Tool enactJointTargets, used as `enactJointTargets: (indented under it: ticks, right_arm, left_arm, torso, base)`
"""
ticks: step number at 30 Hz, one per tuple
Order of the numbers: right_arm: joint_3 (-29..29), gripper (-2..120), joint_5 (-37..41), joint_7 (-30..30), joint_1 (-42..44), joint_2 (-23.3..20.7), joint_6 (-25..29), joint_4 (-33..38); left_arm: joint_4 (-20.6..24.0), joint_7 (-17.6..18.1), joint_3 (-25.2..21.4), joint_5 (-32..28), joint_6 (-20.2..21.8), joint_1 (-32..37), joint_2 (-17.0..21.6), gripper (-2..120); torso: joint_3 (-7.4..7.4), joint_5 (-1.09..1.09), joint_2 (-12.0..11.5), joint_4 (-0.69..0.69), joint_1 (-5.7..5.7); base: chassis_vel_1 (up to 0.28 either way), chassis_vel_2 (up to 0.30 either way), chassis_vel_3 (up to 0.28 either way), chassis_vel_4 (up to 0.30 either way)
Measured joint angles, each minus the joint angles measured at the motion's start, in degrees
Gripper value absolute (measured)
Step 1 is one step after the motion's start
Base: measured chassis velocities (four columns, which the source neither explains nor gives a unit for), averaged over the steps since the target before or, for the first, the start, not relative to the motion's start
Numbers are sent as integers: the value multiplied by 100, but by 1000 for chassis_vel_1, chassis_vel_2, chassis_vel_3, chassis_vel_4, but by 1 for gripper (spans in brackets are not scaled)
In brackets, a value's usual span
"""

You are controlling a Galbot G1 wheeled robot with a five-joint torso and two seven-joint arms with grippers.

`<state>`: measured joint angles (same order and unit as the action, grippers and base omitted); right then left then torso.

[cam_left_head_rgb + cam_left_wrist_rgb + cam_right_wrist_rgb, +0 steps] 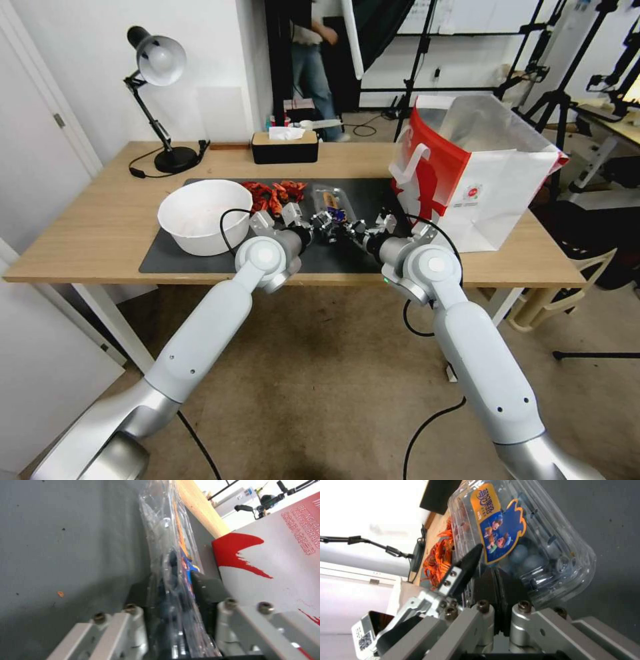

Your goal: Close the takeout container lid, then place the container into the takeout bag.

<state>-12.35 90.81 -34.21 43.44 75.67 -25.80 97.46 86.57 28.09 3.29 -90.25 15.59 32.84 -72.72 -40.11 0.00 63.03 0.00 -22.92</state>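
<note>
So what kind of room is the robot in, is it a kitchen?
Probably not a kitchen; it looks more like a lab or studio set up for recording. Tripods and light stands fill the room behind, and the wooden table carries a desk lamp and the takeout bag.

We see the takeout container as thin clear plastic, glossy and ribbed, its lid bearing a smooth printed label. At two o'clock from it stands the takeout bag, matt paper outside with a silvery, shiny lining. The mat looks dark, matt and faintly speckled on the pale wooden table. At nine o'clock, the white bowl appears smooth.
</note>
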Motion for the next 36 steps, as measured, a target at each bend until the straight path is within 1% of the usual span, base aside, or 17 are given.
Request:
enactJointTargets:
  ticks: [3,5,6,7,15,20,22,23,25,27,29,30,31,32,33,35,36]
  right_arm:
    - [-4,0,4,0,1,-4,0,5]
    - [-9,0,9,0,7,-12,-1,22]
    - [-9,0,9,0,7,-12,-1,22]
    - [-11,0,10,0,11,-16,-1,27]
    - [-48,0,-8,40,112,-99,-13,233]
    - [-79,0,-163,143,290,-305,-16,517]
    - [-135,0,-593,470,560,-515,-5,827]
    - [-135,0,-593,470,560,-515,-5,827]
    - [-164,0,-959,714,752,-640,57,1005]
    - [-234,0,-1999,1389,1174,-876,334,1341]
    - [-248,0,-2161,1496,1239,-902,395,1383]
    - [-307,0,-2811,1956,1487,-1005,662,1532]
    - [-337,0,-3123,2144,1616,-1049,808,1601]
    - [-337,0,-3123,2144,1616,-1049,808,1601]
    - [-373,0,-3442,2318,1759,-1087,967,1666]
    - [-469,13,-4466,2652,2186,-1170,1437,1844]
    - [-469,13,-4466,2652,2186,-1170,1437,1844]
  left_arm:
    - [-14,0,1,0,-3,0,-2,16]
    - [-32,-2,1,1,-11,0,-9,5]
    - [-32,-2,1,1,-11,0,-9,5]
    - [-34,-3,1,1,-17,3,-10,1]
    - [-42,-19,-12,-5,-88,13,-18,0]
    - [-25,-34,-44,-40,-126,10,-24,0]
    - [10,-62,-57,-42,-172,22,-26,0]
    - [10,-62,-57,-42,-172,22,-26,0]
    - [40,-77,-73,-42,-195,34,-24,0]
    - [103,-105,-97,-43,-227,62,-17,0]
    - [112,-107,-100,-44,-229,65,-15,0]
    - [159,-120,-115,-51,-242,84,0,0]
    - [178,-127,-119,-57,-250,91,7,0]
    - [178,-127,-119,-57,-250,91,7,0]
    - [201,-134,-122,-63,-261,98,20,0]
    - [278,-185,-137,-85,-311,114,57,0]
    - [278,-185,-137,-85,-311,114,57,0]
  torso:
    - [0,0,0,0,0]
    - [0,-1,0,0,0]
    - [0,-1,0,0,0]
    - [0,0,0,0,0]
    - [0,0,0,0,0]
    - [0,0,0,0,0]
    - [0,0,0,1,0]
    - [0,0,0,1,0]
    - [0,0,0,0,0]
    - [1,0,0,-2,1]
    - [1,0,0,-1,1]
    - [1,0,0,-1,1]
    - [1,0,0,0,1]
    - [1,0,0,0,1]
    - [1,0,0,0,1]
    - [1,0,0,-1,1]
    - [1,0,0,-1,1]
  base:
    - [0,0,0,0]
    - [0,0,0,0]
    - [0,0,0,0]
    - [0,0,0,0]
    - [0,0,0,0]
    - [0,0,0,0]
    - [0,0,0,0]
    - [0,0,0,0]
    - [0,0,0,0]
    - [0,0,0,0]
    - [0,0,0,0]
    - [0,0,0,0]
    - [0,0,0,0]
    - [0,0,0,0]
    - [0,0,0,0]
    - [0,0,0,0]
    - [0,0,0,0]
